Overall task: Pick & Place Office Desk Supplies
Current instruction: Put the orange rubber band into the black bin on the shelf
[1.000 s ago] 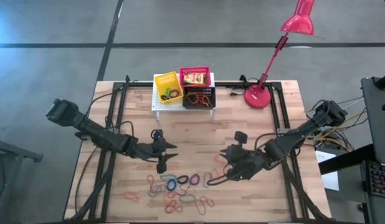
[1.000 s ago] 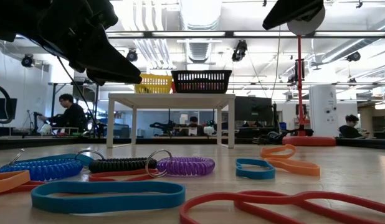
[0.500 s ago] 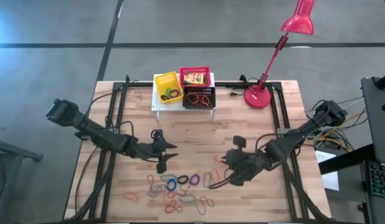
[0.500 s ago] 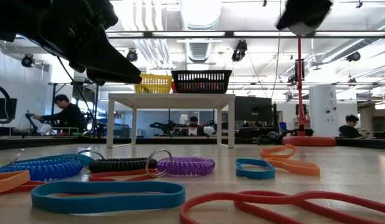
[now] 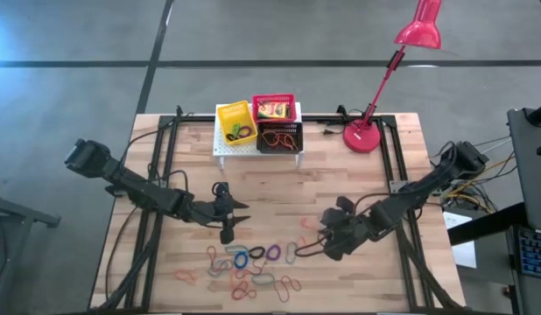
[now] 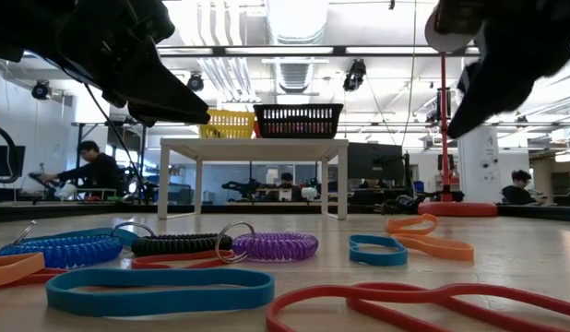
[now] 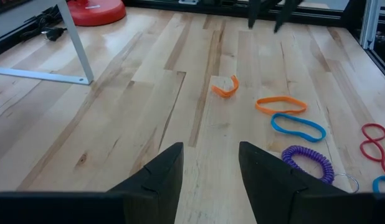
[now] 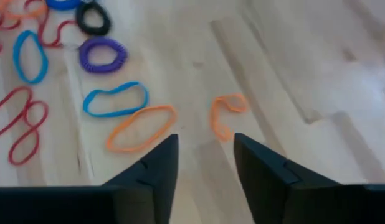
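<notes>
No brand, label or writing can be read in any view. The surface (image 5: 279, 184) is a light wooden plank top, bare across its middle. At its upper centre in the high view a small white stand (image 5: 253, 149) carries a yellow basket (image 5: 235, 122), a red basket (image 5: 273, 108) and a black basket (image 5: 279, 138); a red desk lamp (image 5: 380, 83) stands to their right. Around it lies grey concrete floor. The low view looks across into an open workroom with ceiling lights, desks and seated people (image 6: 100, 171) at the far left and right.

The elastic loops (image 5: 249, 267) lie scattered at the lower centre of the high view, in red, orange, blue, purple and black. In the low view a red loop (image 6: 160, 289) lies nearest, with coiled blue, black and purple loops (image 6: 274, 245) behind it.

The left end effector (image 5: 233, 220) hangs just above the upper left edge of the scatter, its fingers (image 7: 158, 180) apart and holding nothing. The right end effector (image 5: 325, 245) is at the scatter's right edge, fingers (image 8: 149, 171) also apart and empty, over a curled orange loop (image 8: 227, 115) and a flat orange loop (image 8: 141, 127) beside a blue one.
</notes>
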Robot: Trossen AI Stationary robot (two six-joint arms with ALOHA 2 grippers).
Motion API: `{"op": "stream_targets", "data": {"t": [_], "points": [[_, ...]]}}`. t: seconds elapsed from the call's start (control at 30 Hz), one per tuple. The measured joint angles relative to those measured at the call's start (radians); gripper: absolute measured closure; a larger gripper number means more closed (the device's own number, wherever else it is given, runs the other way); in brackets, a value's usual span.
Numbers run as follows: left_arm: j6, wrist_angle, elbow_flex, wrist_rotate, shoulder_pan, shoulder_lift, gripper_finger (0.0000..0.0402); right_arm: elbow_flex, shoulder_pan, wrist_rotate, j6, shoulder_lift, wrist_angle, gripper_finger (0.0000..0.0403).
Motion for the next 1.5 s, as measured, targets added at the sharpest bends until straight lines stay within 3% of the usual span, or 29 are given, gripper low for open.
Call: {"op": "stream_targets", "data": {"t": [0.27, 0.4, 0.7, 1.1, 1.33, 1.5], "points": [[0.002, 0.000, 0.000, 0.000, 0.000, 0.000, 0.0238, -0.206, 0.000, -0.025, -0.133, 0.000, 0.364, 0.0195], [0.003, 0.000, 0.000, 0.000, 0.000, 0.000, 0.0238, -0.269, 0.000, -0.025, -0.095, 0.000, 0.398, 0.0197], [0.002, 0.000, 0.000, 0.000, 0.002, 0.000, 0.0238, -0.359, 0.000, -0.029, -0.150, 0.000, 0.441, 0.0250], [0.002, 0.000, 0.000, 0.000, 0.002, 0.000, 0.0238, -0.424, 0.000, -0.034, -0.168, 0.000, 0.537, 0.0387], [0.002, 0.000, 0.000, 0.000, 0.002, 0.000, 0.0238, -0.422, -0.003, 0.033, -0.218, 0.000, 0.688, 0.0391], [0.002, 0.000, 0.000, -0.001, 0.002, 0.000, 0.0238, -0.425, -0.029, 0.061, -0.215, 0.001, 0.687, 0.0359]]}}
